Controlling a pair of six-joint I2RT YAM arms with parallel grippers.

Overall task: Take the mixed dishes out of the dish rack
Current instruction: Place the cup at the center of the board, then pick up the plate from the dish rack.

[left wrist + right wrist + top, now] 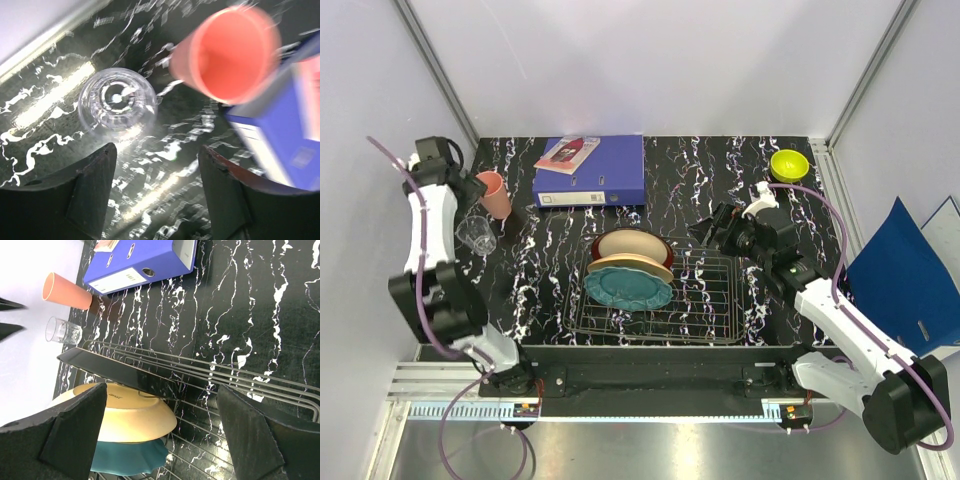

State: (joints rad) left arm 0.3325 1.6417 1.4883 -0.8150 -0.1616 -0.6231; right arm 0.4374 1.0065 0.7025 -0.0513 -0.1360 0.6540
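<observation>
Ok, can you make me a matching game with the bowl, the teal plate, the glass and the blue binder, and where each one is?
Things:
1. yellow-green bowl
2. teal plate
3. clear glass tumbler
4. blue ring binder

Places:
A. in the dish rack
B. at the far right corner
C. lying flat at the back, in the middle
D. beside the pink cup, on the left

Pairs: 1-B, 2-A, 3-D, 4-C
</observation>
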